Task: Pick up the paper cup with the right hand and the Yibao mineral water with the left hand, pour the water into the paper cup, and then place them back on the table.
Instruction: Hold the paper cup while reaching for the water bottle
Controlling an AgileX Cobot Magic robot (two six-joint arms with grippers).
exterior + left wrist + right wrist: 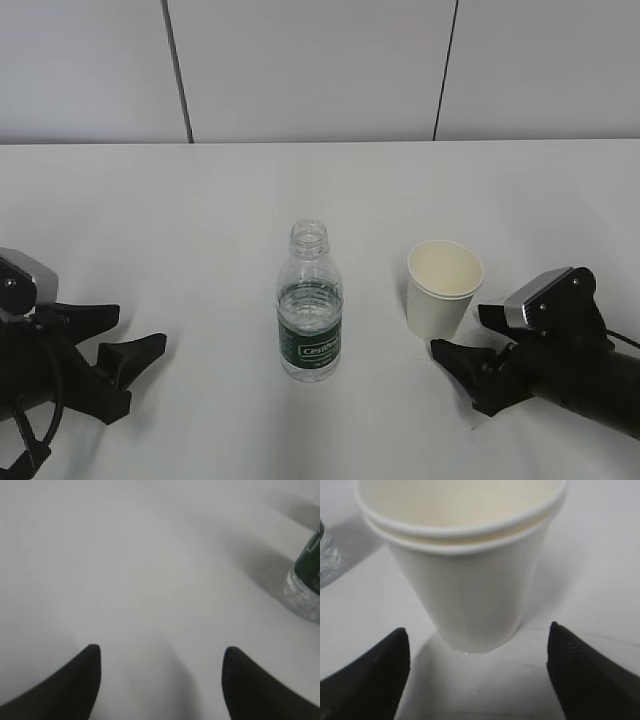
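The Yibao mineral water bottle (pixel 310 302) stands upright and uncapped at the table's middle, partly filled with water; its green label and base show at the right edge of the left wrist view (pixel 306 580). The white paper cup (pixel 443 288) stands upright to its right. It fills the right wrist view (pixel 465 555), just ahead of the fingertips. My right gripper (pixel 460 335) is open, low on the table, just in front of and right of the cup, not touching it. My left gripper (pixel 135 335) is open and empty, well left of the bottle, with bare table between its fingers (pixel 160 655).
The white table (pixel 200 210) runs back to a grey panelled wall (pixel 320 70). Nothing else stands on it. A sliver of the bottle shows at the left edge of the right wrist view (pixel 326 555).
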